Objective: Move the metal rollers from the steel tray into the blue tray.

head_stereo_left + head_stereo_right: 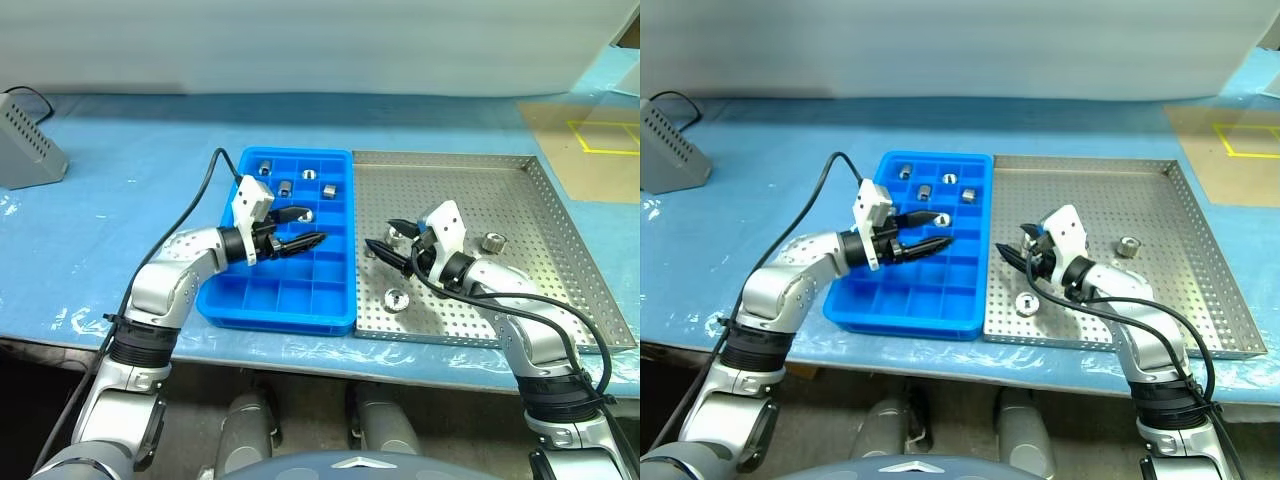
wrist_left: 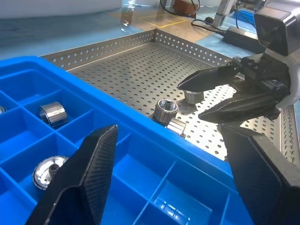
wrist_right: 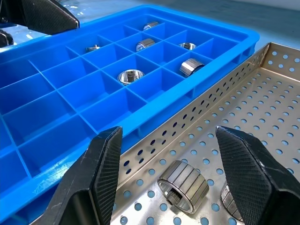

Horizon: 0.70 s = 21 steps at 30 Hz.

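Both grippers are held with jaws apart and empty: the left gripper (image 1: 305,228) over the blue tray (image 1: 225,300), the right gripper (image 1: 385,240) over the steel tray (image 1: 540,240). Rollers (image 1: 397,299) are seen in both trays.

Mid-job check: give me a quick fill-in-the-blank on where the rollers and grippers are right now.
1. The left gripper hovers over the ____ tray with its jaws open.
2. The right gripper is open over the ____ tray, holding nothing.
3. In the head views, ____ rollers lie on the steel tray: one near its front edge, one by the right gripper, one farther right.
4. The rollers already moved sit in the blue tray's ____ rows.

Missing words: blue; steel; three; far
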Each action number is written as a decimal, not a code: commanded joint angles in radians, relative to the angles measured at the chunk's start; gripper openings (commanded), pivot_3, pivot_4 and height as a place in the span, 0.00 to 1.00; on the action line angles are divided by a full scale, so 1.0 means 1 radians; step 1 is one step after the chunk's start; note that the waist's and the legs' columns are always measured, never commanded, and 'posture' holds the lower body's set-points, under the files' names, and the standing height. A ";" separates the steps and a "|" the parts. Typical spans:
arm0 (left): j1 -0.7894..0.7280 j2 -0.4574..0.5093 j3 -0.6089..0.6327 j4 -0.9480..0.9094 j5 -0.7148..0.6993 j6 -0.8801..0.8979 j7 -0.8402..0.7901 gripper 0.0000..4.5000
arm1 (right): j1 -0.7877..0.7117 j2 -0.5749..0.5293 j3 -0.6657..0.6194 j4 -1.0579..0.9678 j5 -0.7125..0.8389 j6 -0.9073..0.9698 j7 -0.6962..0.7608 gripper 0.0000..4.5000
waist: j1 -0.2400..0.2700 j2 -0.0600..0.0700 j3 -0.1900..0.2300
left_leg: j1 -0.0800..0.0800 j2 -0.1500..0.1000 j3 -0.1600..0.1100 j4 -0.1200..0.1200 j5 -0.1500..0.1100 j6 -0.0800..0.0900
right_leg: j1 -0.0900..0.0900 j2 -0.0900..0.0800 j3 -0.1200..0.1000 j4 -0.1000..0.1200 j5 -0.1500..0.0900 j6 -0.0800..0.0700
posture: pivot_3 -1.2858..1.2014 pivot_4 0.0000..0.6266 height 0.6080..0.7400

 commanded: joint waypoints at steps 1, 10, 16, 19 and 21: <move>-0.022 0.004 0.017 -0.045 -0.020 0.008 0.007 0.83 | -0.005 -0.011 -0.009 -0.045 0.001 -0.009 0.000 0.73 | 0.000 0.000 0.000 | 0.000 0.000 0.000 0.000 0.000 0.000 | 0.000 0.000 0.000 0.000 0.000 0.000 | 0.38 0.24 1.00; -0.104 0.004 -0.020 0.039 0.005 -0.043 -0.061 0.83 | 0.006 -0.020 -0.045 -0.049 0.005 -0.021 -0.010 0.73 | 0.001 0.000 0.000 | 0.000 0.000 0.000 0.000 0.000 0.000 | 0.000 0.000 0.000 0.000 0.000 0.000 | 0.37 0.24 1.00; -0.300 -0.039 -0.070 0.254 0.055 -0.150 -0.183 0.83 | 0.018 -0.052 -0.093 -0.039 -0.002 -0.036 -0.024 0.73 | -0.001 0.000 0.000 | -0.001 -0.001 0.000 0.003 -0.001 0.002 | 0.001 0.000 0.000 0.000 0.000 0.000 | 0.34 0.24 1.00; -0.368 -0.076 -0.114 0.383 0.101 -0.241 -0.270 0.83 | 0.048 -0.076 -0.150 -0.073 0.016 -0.028 -0.024 0.73 | -0.004 0.000 0.000 | 0.000 -0.001 0.000 0.003 -0.001 0.003 | 0.002 0.000 0.001 0.000 0.000 0.000 | 0.32 0.24 1.00; -0.409 -0.102 -0.141 0.475 0.132 -0.308 -0.333 0.83 | 0.098 -0.097 -0.196 -0.127 0.060 0.000 -0.003 0.73 | -0.004 0.000 0.000 | -0.001 -0.001 0.000 0.003 -0.001 0.004 | 0.001 0.000 0.001 -0.001 0.000 0.000 | 0.31 0.24 1.00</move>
